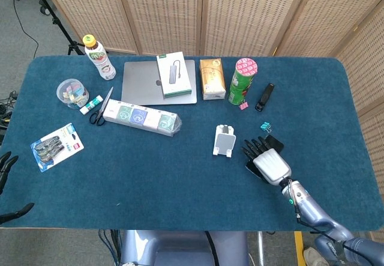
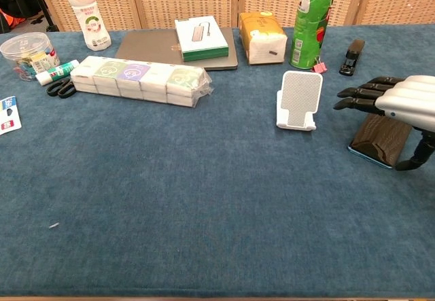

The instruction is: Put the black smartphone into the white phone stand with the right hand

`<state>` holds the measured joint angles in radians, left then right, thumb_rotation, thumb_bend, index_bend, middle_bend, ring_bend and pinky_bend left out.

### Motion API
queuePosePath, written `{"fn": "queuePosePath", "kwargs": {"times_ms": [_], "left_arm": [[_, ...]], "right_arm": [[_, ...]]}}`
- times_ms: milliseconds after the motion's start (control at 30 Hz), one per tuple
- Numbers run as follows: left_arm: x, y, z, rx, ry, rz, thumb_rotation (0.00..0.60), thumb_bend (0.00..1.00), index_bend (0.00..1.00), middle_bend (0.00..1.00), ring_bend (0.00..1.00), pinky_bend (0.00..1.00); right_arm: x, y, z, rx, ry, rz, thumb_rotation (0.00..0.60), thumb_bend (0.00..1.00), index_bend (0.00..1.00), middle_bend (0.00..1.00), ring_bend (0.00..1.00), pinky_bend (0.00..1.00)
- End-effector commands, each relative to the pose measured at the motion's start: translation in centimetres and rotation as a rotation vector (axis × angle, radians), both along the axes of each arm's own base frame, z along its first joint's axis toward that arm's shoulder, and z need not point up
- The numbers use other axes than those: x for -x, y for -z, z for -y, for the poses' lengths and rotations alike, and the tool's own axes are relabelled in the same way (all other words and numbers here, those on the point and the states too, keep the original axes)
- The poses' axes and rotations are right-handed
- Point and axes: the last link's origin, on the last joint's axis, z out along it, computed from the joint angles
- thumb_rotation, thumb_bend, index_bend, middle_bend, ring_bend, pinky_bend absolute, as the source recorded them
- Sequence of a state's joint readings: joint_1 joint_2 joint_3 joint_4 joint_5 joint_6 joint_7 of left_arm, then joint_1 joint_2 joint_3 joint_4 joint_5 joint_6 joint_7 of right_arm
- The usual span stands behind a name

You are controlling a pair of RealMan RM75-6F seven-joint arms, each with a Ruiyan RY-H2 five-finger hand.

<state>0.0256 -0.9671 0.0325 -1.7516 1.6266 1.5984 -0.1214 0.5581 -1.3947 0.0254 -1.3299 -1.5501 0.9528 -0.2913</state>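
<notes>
The white phone stand [image 1: 224, 141] [image 2: 299, 102] stands upright near the middle of the blue table [image 1: 180, 182]. My right hand [image 1: 267, 158] [image 2: 397, 100] is just to the right of it, fingers stretched toward the stand. It is open above the black smartphone [image 1: 275, 141] [image 2: 379, 138], with the thumb beside the phone's near right corner. The phone lies flat on the cloth, and the hand covers most of it. A small gap separates the fingertips from the stand. My left hand [image 1: 6, 165] shows only as dark spread fingers at the far left edge, holding nothing.
Behind the stand are a green can [image 1: 242, 81] [image 2: 312, 19], a pink clip, a black stapler [image 1: 264, 96] [image 2: 352, 56] and a teal binder clip [image 1: 265, 126] [image 2: 368, 92]. A wrapped row of boxes [image 1: 141, 117], a laptop [image 1: 137, 83] and a tissue pack [image 1: 212, 78] lie further left.
</notes>
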Motion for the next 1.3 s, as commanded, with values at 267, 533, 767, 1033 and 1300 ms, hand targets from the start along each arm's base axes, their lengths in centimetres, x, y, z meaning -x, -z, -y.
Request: {"fn": "queuePosePath", "kwargs": {"times_ms": [267, 533, 767, 1033, 1300], "left_arm": [[-0.1, 0.6, -0.2, 0.012, -0.003, -0.020, 0.600, 0.00, 0.00, 0.00, 0.00, 0.00], [-0.3, 1.2, -0.3, 0.027, -0.009, -0.041, 0.600, 0.00, 0.00, 0.00, 0.00, 0.00], [-0.1, 1.2, -0.8, 0.020, -0.030, -0.046, 0.600, 0.00, 0.00, 0.00, 0.00, 0.00], [0.0, 1.9, -1.4, 0.040, -0.048, -0.065, 0.600, 0.00, 0.00, 0.00, 0.00, 0.00], [-0.1, 2.1, -1.4, 0.040, -0.053, -0.073, 0.600, 0.00, 0.00, 0.00, 0.00, 0.00]], "right_arm": [[-0.6, -4.2, 0.9, -0.153, -0.183, -0.203, 0.600, 0.00, 0.00, 0.00, 0.00, 0.00], [-0.7, -3.1, 3.1, -0.196, -0.200, -0.242, 0.600, 0.00, 0.00, 0.00, 0.00, 0.00], [0.4, -2.3, 4.6, -0.217, -0.154, -0.258, 0.600, 0.00, 0.00, 0.00, 0.00, 0.00], [0.8, -2.0, 5.1, -0.235, -0.197, -0.262, 0.600, 0.00, 0.00, 0.00, 0.00, 0.00], [0.8, -1.4, 5.8, -0.250, -0.182, -0.278, 0.600, 0.00, 0.01, 0.00, 0.00, 0.00]]}}
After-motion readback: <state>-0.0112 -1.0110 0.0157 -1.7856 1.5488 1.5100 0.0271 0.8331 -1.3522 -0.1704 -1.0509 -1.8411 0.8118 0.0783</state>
